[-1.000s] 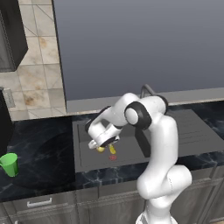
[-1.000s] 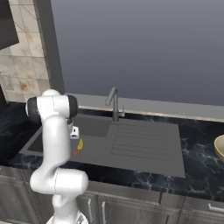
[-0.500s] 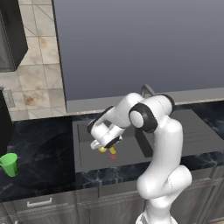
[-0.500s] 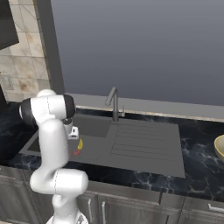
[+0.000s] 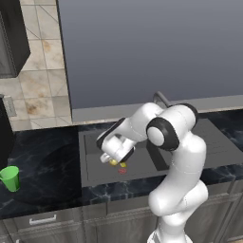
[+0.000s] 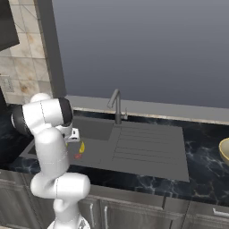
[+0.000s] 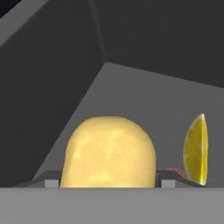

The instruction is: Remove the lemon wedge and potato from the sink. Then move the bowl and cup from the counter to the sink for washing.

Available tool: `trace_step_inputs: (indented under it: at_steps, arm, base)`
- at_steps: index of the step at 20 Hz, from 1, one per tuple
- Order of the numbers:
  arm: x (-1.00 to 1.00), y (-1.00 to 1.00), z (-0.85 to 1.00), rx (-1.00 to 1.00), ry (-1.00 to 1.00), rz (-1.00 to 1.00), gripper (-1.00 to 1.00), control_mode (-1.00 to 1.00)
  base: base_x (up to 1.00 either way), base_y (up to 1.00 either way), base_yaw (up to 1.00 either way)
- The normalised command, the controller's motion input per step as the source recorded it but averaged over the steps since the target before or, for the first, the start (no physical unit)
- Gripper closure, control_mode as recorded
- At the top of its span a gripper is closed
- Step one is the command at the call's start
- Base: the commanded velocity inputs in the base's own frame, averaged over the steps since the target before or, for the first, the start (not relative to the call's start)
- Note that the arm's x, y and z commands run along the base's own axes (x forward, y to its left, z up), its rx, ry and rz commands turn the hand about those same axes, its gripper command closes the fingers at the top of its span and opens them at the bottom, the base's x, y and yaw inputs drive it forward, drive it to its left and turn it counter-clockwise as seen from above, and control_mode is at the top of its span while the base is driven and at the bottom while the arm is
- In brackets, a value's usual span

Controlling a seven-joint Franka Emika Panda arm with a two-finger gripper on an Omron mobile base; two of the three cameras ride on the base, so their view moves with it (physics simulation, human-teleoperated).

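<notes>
Potato (image 7: 108,153) sits clamped between our jaws, still down in the sink (image 5: 95,166); the lemon wedge (image 7: 196,148) lies just beside it. On the bench, cup (image 5: 10,178) and bowl (image 6: 225,151) wait.
</notes>
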Motion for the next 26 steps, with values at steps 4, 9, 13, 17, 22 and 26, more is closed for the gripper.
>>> trace_step_inputs:
  at_steps: [4, 9, 13, 17, 22, 26]
  arm:
    - [-0.08, 0.00, 0.39, -0.03, 0.06, 0.00, 1.00, -1.00]
    - [-0.05, 0.00, 0.41, -0.02, 0.06, 0.00, 1.00, -1.00]
    - [-0.02, 0.00, 0.42, 0.00, 0.06, 0.00, 1.00, -1.00]
    - [-0.03, 0.00, 0.42, 0.00, 0.06, 0.00, 1.00, -1.00]
    - [-0.07, 0.00, 0.40, 0.00, 0.08, 0.00, 1.00, -1.00]
    - [-0.07, 0.02, 0.39, 0.00, 0.07, 0.00, 1.00, -1.00]
  base:
    - [0.00, 0.00, 0.00]
    - [0.00, 0.00, 0.00]
    - [0.00, 0.00, 0.00]
    - [0.00, 0.00, 0.00]
    - [0.00, 0.00, 0.00]
    - [0.00, 0.00, 0.00]
